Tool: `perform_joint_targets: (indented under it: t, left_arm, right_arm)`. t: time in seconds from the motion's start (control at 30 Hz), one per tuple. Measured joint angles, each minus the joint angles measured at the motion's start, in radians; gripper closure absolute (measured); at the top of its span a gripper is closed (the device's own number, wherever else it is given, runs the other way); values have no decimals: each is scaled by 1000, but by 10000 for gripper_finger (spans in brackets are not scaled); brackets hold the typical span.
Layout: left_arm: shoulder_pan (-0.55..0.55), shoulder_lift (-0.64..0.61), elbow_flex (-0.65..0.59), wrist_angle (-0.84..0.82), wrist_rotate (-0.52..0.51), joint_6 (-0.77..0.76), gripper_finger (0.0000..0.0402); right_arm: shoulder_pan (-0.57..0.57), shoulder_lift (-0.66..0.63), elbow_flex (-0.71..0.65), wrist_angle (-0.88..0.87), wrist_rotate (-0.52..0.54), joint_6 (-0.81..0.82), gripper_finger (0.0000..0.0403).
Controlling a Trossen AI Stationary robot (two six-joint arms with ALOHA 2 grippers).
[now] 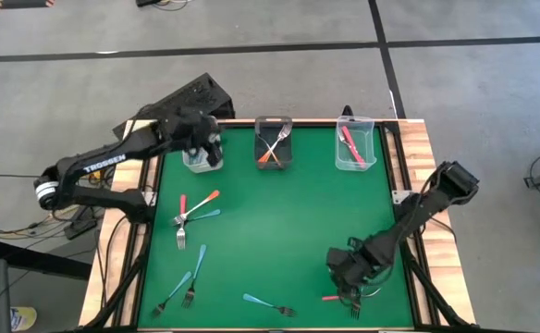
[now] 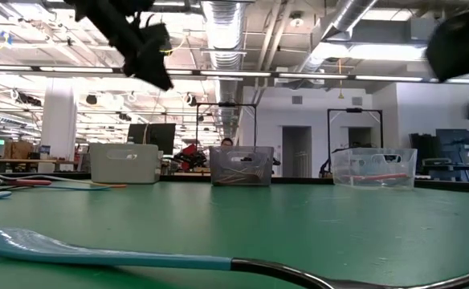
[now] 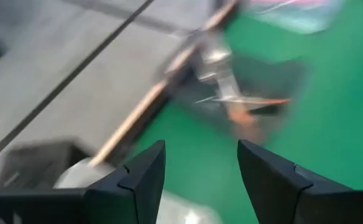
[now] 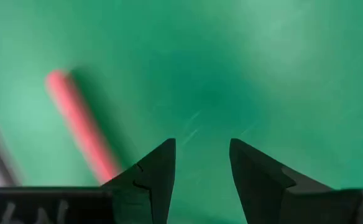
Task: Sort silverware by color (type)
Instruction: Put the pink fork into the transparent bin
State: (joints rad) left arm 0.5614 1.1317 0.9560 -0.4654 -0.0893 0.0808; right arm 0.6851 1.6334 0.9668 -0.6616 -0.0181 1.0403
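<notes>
The left claw (image 1: 205,148) hangs open and empty over the left bin (image 1: 202,163). The right claw (image 1: 351,277), also open, is beside a red fork (image 1: 331,297).

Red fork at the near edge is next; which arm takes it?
Right. The right gripper hangs open, low over the mat beside the red fork, whose handle shows in its wrist view. The left gripper, open, is far off over the left bin.
</notes>
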Motion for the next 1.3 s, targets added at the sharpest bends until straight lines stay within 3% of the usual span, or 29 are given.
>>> perform_joint_targets:
  t: [0.3,0.47,0.67,1.03,1.17,1.3]
  left_arm:
    - [-294,-41,-84,150,10,-67,226]
    - [-385,-34,-127,217,-29,-89,226]
    - [-435,-34,-141,232,-78,-129,226]
    - [-503,-35,-141,233,-140,-146,226]
    - [-512,-35,-141,232,-163,-148,226]
    - [-513,-35,-141,231,-166,-151,226]
  right_arm:
    - [169,11,1,76,-27,200,227]
    - [205,9,1,81,67,236,227]
    - [188,27,1,102,135,185,227]
    - [155,140,6,139,30,123,228]
    - [143,109,4,97,26,165,235]
    - [156,45,-5,80,97,155,250]
